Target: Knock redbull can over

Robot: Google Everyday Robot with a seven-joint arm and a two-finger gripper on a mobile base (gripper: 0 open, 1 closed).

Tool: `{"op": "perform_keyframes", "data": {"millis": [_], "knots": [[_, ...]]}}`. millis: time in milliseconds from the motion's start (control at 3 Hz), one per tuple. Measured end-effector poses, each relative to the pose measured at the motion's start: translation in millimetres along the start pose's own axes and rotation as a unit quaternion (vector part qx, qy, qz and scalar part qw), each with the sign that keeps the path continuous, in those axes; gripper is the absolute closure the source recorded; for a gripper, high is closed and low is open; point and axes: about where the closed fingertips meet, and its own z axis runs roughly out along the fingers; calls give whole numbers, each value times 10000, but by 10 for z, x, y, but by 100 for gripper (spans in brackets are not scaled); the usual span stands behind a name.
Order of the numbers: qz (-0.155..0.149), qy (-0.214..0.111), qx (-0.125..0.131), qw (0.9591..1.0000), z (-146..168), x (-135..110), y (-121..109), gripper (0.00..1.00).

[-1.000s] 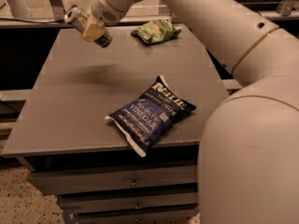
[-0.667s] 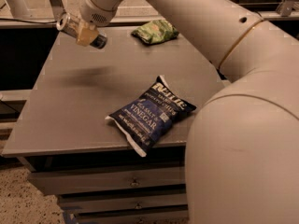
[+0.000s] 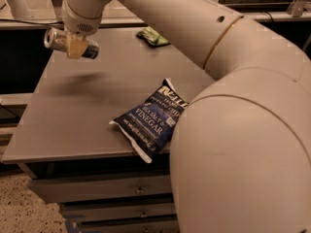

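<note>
The redbull can (image 3: 54, 39) is a slim silver-and-blue can. It lies sideways in the air, silver top pointing left, over the far left part of the grey table (image 3: 73, 110). My gripper (image 3: 76, 46) is shut on the can's middle; a beige finger (image 3: 75, 50) covers part of it. A faint shadow falls on the tabletop below it. My arm reaches in from the right and fills the right side of the view.
A dark blue chip bag (image 3: 150, 118) lies near the table's front right, partly behind my arm. A small green snack bag (image 3: 153, 36) lies at the far edge. Drawers (image 3: 97, 191) sit under the tabletop. A dark gap borders the table's left edge.
My arm has swung to the left, carrying the can in the gripper toward the table's left edge. The chip bag and green bag have not moved.
</note>
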Motion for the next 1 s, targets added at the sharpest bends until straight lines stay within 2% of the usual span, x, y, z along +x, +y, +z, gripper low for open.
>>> {"op": "perform_keyframes", "data": {"millis": [333, 667, 1000], "knots": [[-140, 10, -185, 9997, 110, -92, 93, 73], [-253, -2, -374, 9990, 216, -160, 192, 50], [-418, 204, -643, 9968, 412, -151, 347, 50]]}}
